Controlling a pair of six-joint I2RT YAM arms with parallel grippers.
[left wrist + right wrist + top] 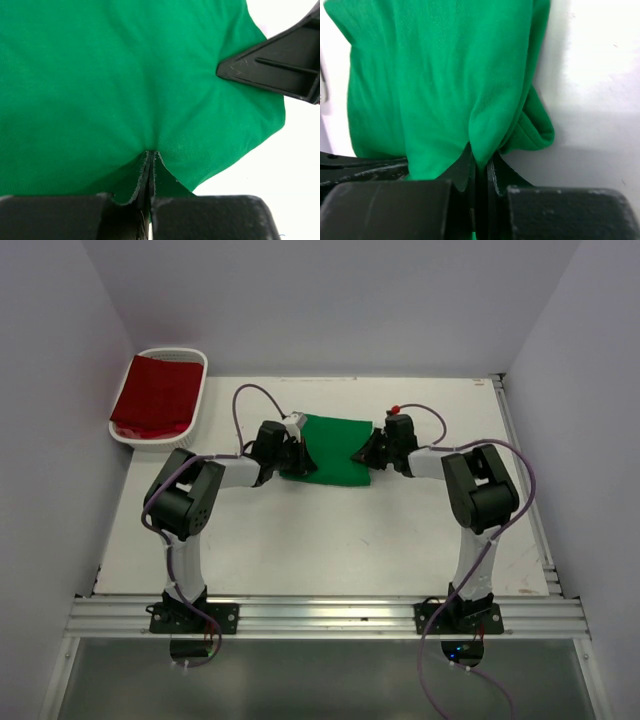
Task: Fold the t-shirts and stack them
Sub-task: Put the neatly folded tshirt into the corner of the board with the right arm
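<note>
The bright green t-shirt (335, 448) lies partly folded on the white table, between my two grippers. My left gripper (291, 452) is at its left edge, shut on a pinch of the green cloth (150, 155). My right gripper (368, 453) is at its right edge, and its jaws have closed on a fold of the same shirt (482, 162). The right gripper's black finger (272, 67) shows across the cloth in the left wrist view. The dark red t-shirt (157, 395) lies in the white slatted basket (196, 362) at the far left.
The basket stands at the table's far left corner against the wall. Purple cables loop over both arms. A grey rail (330, 618) runs along the near edge. White walls close in the back and both sides.
</note>
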